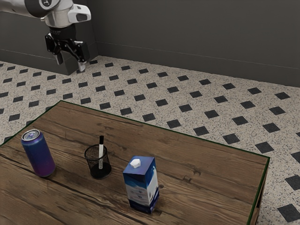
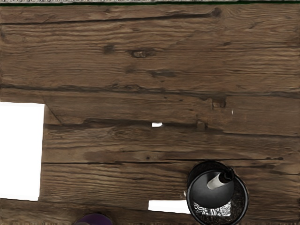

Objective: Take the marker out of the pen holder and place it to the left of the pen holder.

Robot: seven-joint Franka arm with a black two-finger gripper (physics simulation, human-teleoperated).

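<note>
Exterior view: marker (image 1: 101, 151) is in the black mesh pen holder (image 1: 98, 174), near upright w/ a slight lean, black end up & poking above the rim; white barrel seen partly thru the mesh. Wrist view, from above: same marker inside the holder, black end by the rim.

Holder stands upright on the wood table (image 1: 201, 161), btwn two other items. Toward ext. view's left: blue-purple can (image 1: 39, 154) w/ silver top, upright, apart from holder. Toward ext. view's right & a bit nearer the cam.: blue-&-white carton (image 1: 141, 185), upright, w/ white cap (image 1: 135, 163), near holder but not touching.

Gripper (image 1: 71, 65) is up at ext. view's upper left, well apart from holder, pointing down; jaws spread wide, nothing btwn them.

Wrist view also has a white strip (image 2: 168, 206) meeting the holder's outline, a big white patch (image 2: 21, 151) & a dark purple rounded shape (image 2: 95, 220); can't ID any of them.

Past the table: speckled floor (image 1: 154, 93) w/ dark diamonds, then plain grey wall (image 1: 197, 33).
</note>
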